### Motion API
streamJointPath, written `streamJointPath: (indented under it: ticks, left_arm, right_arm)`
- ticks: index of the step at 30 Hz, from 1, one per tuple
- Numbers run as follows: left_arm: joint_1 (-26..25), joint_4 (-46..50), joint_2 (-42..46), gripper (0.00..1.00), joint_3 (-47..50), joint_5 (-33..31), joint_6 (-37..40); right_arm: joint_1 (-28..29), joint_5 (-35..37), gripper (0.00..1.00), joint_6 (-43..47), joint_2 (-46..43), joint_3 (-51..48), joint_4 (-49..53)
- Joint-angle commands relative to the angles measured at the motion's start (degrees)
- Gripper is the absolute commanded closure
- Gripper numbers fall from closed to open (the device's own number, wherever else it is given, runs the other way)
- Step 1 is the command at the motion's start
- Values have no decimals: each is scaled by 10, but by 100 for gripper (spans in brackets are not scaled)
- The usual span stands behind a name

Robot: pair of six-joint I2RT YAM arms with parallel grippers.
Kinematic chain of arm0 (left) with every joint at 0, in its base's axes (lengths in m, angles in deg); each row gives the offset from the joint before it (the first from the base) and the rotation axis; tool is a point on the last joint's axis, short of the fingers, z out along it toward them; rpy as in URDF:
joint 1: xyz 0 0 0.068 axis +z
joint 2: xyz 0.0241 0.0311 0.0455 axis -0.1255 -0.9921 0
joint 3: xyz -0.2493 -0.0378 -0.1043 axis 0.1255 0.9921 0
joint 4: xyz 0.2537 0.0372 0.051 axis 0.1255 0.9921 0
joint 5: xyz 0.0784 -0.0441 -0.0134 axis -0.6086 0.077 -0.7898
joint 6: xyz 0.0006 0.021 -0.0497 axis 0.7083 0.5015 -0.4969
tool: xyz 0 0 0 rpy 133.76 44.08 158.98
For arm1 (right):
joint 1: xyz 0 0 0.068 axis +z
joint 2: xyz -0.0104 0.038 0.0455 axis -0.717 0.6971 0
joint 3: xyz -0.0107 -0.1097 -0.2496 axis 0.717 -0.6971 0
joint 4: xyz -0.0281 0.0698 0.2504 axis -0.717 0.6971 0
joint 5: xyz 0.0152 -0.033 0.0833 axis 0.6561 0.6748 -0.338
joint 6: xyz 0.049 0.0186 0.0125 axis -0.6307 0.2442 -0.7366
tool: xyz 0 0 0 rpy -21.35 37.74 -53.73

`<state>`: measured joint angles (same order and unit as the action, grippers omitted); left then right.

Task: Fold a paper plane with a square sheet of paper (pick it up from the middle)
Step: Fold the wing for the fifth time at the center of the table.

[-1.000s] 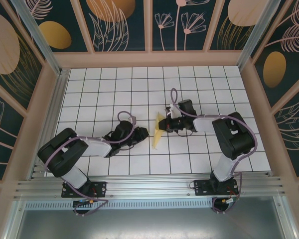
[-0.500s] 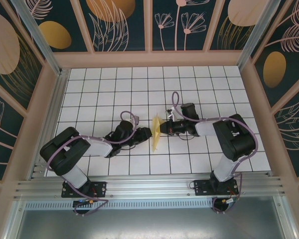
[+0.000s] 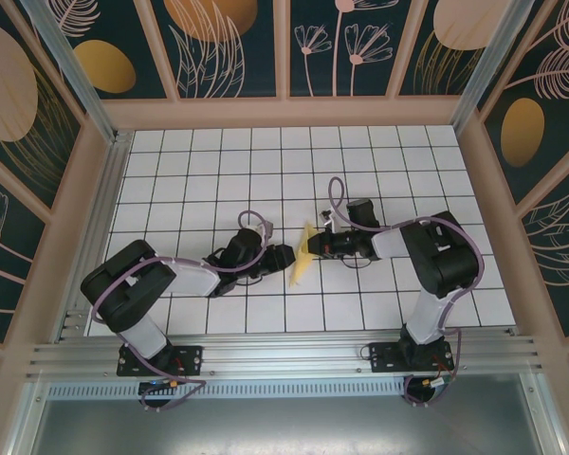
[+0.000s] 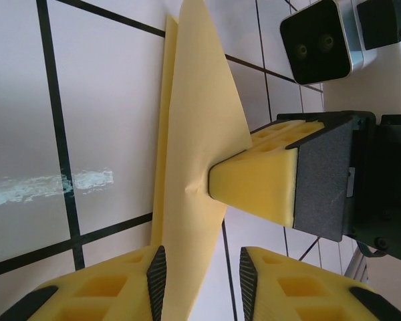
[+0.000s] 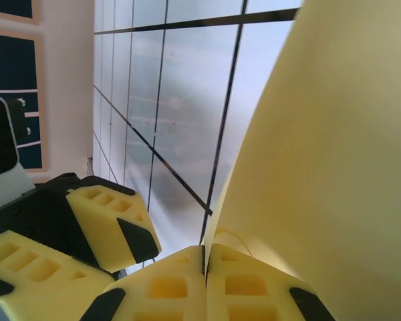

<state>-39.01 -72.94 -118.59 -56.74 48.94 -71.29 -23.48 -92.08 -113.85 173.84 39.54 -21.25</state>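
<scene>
Okay, right tool pinched shut on the paper plane, which stands on edge mid tiled surface; left tool partly open, plane's edge between its fingers, unclamped.

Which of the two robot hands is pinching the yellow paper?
The right gripper: it is squeezed shut on the folded yellow paper. The left gripper stands open, with the paper's edge loose in its gap.
</scene>
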Motion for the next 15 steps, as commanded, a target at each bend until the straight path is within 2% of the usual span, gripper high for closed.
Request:
streamJointPath:
  ticks: [1, 6, 15]
  left_arm:
    - [-5, 19, -10, 64, -15, -12, 19]
    - [-16, 42, -19, 63, -29, -15, 28]
    - [-69, 164, -18, 62, -70, -96, 105]
  right_arm:
    - [-4, 8, 100, 2, 9, -3, -22]
    - [-6, 17, 100, 0, 16, -9, -26]
    - [-7, 22, 99, -14, 22, -10, -36]
